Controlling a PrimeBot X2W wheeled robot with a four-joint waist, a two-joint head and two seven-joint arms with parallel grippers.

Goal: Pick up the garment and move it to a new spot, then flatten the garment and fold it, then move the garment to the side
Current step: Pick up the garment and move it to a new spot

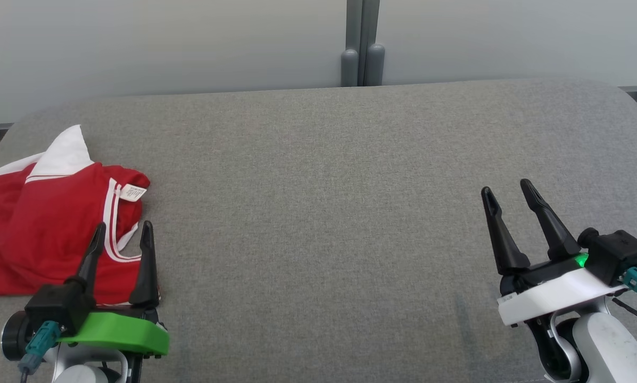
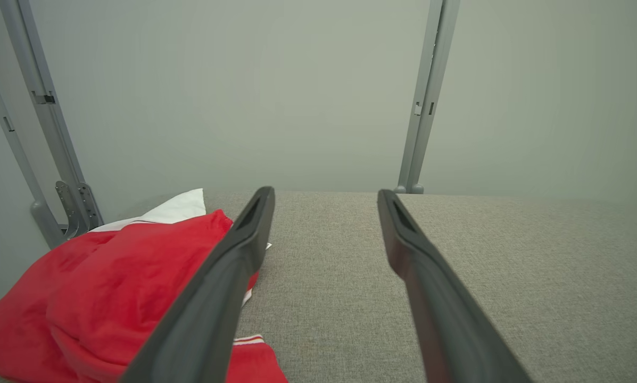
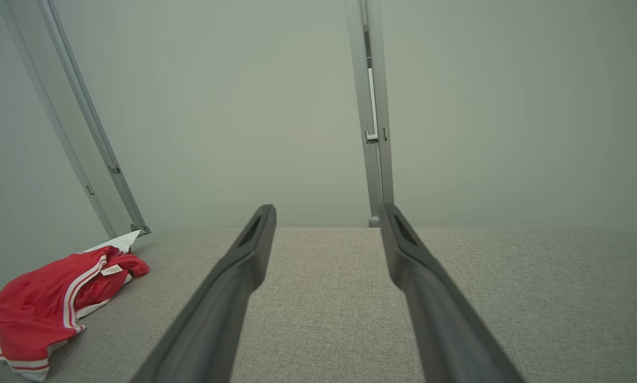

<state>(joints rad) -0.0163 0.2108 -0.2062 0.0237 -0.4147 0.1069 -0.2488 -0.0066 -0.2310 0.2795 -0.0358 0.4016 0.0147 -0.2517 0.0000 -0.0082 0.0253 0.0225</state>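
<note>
Head view: crumpled red-and-white fabric garment (image 1: 47,223) at left end of grey fabric worktop (image 1: 318,213).
Left tool (image 1: 124,225): wide open, empty, over garment's edge.
Right tool (image 1: 505,186): wide open, empty, well apart.

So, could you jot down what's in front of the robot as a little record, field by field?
surface: grey fabric-covered table
garment: red with white trim, crumpled at the table's left end, not yet folded
left hand: open, at the garment's near edge, holding nothing
right hand: open, over bare table on the right, holding nothing
</note>
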